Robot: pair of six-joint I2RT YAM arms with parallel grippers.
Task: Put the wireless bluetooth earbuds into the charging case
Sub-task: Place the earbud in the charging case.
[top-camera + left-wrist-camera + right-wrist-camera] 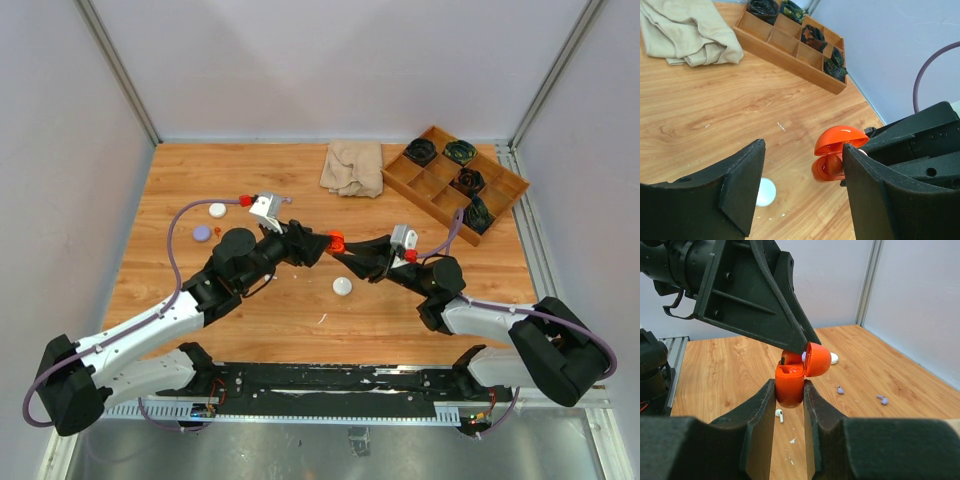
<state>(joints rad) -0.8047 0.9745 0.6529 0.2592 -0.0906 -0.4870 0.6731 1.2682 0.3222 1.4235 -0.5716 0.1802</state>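
The right gripper (790,386) clamps the lower half of a small glossy orange plastic charging case (789,392) and holds it upright above the wooden table (250,320), its domed lid (817,360) hinged open and its mouth facing up. The left gripper (804,165) reaches in level from the side with its jaws well apart and nothing held between them. One of its fingers touches, or nearly touches, the rim beside the lid. A speck of white shows at that fingertip, but it is too small to tell whether it is an earbud already in the case. The loose wireless earbuds lie on the wood below and beyond the case. A stubby white earbud (780,415) lies flat well below the left gripper's wrist, its stem pointing roughly back toward the right arm. Two pale purple earbuds (840,389) (882,399) lie farther off. With the right arm occupied, any pickup looks like work for the free left arm, a reach down to the white piece. A white round puck-like case (343,286) rests near the grippers. The partitioned wooden tray (790,55) at the far right holds dark coiled bundles in four compartments, the others bare.
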